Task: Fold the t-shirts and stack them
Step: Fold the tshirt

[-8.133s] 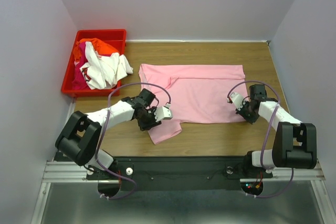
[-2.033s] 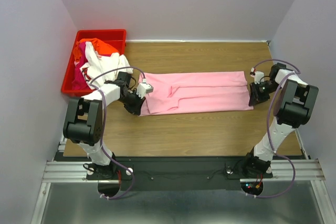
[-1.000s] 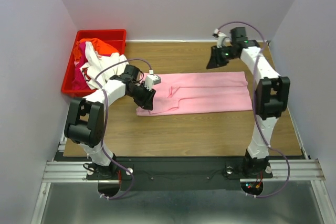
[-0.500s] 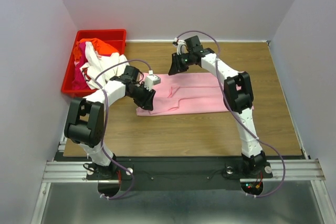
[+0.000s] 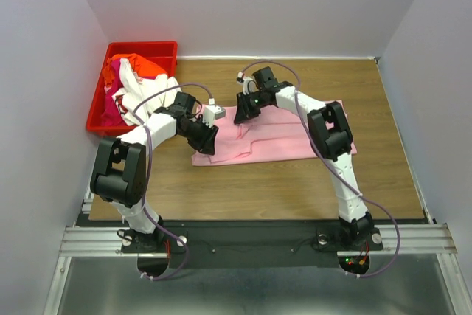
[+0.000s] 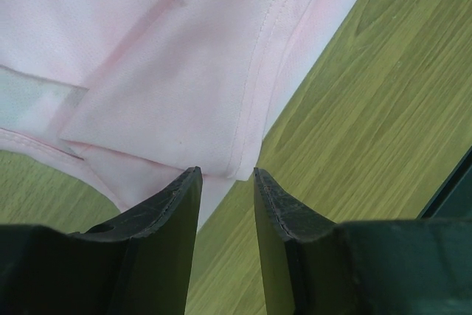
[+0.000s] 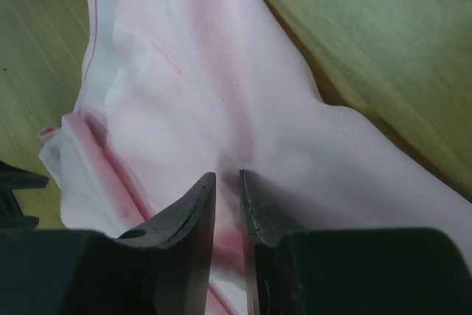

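The pink t-shirt (image 5: 273,145) lies mid-worktop (image 5: 295,189) as a long folded band. Its far edge near the left end lies free beyond the right jaws, which are clenched on a pinch of the cloth. The right arm (image 5: 328,134) crosses the band and hides part of it. The left jaws stand parted at the band's left corner, holding nothing; I cannot tell whether their tips touch the hem. At the far left, a red bin (image 5: 147,47) holds white (image 5: 140,97), orange-red (image 5: 147,66) and magenta (image 5: 110,112) t-shirts, too tangled to count.
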`<state>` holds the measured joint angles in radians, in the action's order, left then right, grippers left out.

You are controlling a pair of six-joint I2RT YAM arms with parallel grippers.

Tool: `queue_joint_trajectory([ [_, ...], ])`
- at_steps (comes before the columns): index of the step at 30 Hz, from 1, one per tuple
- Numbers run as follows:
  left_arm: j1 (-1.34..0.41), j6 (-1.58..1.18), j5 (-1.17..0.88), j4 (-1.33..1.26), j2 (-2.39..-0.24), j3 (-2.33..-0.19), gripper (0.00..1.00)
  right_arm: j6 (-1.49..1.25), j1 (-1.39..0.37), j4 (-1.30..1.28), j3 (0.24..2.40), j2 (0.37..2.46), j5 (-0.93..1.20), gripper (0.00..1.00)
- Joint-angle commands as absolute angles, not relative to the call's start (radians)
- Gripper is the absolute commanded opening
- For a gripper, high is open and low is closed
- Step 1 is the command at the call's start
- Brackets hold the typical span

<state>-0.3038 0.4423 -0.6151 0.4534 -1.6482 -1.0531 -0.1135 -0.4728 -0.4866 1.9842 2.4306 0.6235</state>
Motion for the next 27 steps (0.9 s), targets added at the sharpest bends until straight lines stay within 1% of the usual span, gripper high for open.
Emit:
queue_joint_trajectory([
  [1,-0.307,0.439,-0.615,0.451,-1.623,-1.040,0.45,-0.043,-0.480,-0.472,1.904,2.317,0.584,0.25],
  [5,-0.307,0.433,-0.614,0.445,-1.620,-1.039,0.45,-0.009,-0.479,-0.482,1.824,2.252,0.572,0.25],
  [9,-0.307,0.428,-0.612,0.440,-1.618,-1.037,0.45,0.020,-0.480,-0.486,1.795,2.198,0.551,0.26],
  [12,-0.307,0.425,-0.618,0.437,-1.623,-1.039,0.45,0.028,-0.479,-0.491,1.790,2.175,0.552,0.29],
  [19,-0.307,0.426,-0.611,0.437,-1.631,-1.043,0.45,0.037,-0.480,-0.517,1.801,2.221,0.561,0.30],
  [21,-0.307,0.425,-0.612,0.437,-1.631,-1.042,0.45,0.035,-0.480,-0.525,1.819,2.240,0.563,0.31],
  [23,-0.307,0.425,-0.611,0.436,-1.629,-1.040,0.45,0.031,-0.480,-0.529,1.836,2.266,0.566,0.35],
  [27,-0.307,0.428,-0.603,0.440,-1.621,-1.037,0.45,0.038,-0.480,-0.564,1.856,2.272,0.560,0.35],
])
